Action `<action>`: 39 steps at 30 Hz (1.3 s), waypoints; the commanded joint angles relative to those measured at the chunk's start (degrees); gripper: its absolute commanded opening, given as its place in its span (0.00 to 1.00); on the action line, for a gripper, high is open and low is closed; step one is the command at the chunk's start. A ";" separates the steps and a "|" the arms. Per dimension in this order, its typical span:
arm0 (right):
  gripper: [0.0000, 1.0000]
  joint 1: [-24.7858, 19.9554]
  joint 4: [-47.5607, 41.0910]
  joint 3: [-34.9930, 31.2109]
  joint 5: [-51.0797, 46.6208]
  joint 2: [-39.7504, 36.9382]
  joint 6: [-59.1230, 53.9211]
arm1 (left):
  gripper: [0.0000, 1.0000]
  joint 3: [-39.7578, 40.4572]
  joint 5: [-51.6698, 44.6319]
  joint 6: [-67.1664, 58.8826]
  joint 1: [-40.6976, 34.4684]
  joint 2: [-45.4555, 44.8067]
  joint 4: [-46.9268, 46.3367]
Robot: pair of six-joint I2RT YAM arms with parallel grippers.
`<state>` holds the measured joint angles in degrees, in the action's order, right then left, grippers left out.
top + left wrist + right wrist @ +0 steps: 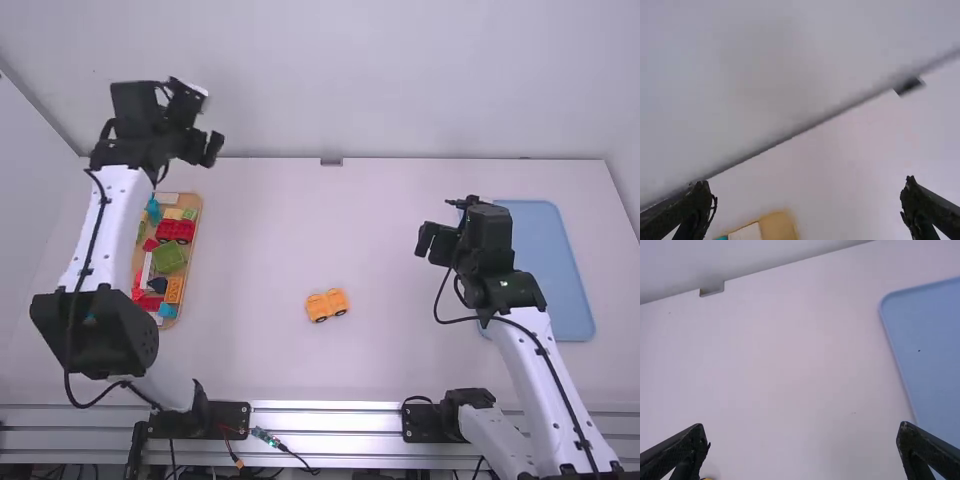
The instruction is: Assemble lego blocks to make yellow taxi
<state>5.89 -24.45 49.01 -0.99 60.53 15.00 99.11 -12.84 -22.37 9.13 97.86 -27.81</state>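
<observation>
Two sets of jaws stood spread wide: those of the left gripper (205, 147) past the far end of the wooden tray (199, 220), those of the right gripper (429, 243) to the left of the blue tray (555, 265). The orange-yellow toy car (338, 299) sat on the tabletop (255, 250), from side to side between the two sets of jaws, and nearer the arms' bases than either. A red wheeled piece (175, 230) and a green block (168, 257) lay among other pieces in the wooden tray, on the base side of the left jaws.
</observation>
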 commanded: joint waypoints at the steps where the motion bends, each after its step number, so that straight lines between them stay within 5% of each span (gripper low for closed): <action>1: 1.00 0.17 -0.04 1.81 0.81 0.22 0.17 | 0.99 3.43 3.34 15.91 2.27 3.96 0.02; 4: 1.00 0.28 0.15 1.81 1.16 0.22 0.17 | 0.99 8.28 8.76 26.03 4.07 7.78 -3.08; 22: 0.99 3.37 1.16 1.81 0.96 0.22 -0.46 | 1.00 49.70 14.82 40.22 8.39 41.48 -33.09; 29: 1.00 3.93 1.25 1.79 0.96 0.22 -0.46 | 0.93 49.31 11.82 48.46 10.97 45.40 -36.48; 39: 0.99 4.26 1.55 1.81 0.96 0.22 -0.48 | 0.60 37.33 12.44 61.31 11.17 45.70 -29.97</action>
<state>9.96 -23.16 49.01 -0.12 60.53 14.76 138.89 -0.19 34.00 20.51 143.26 -57.82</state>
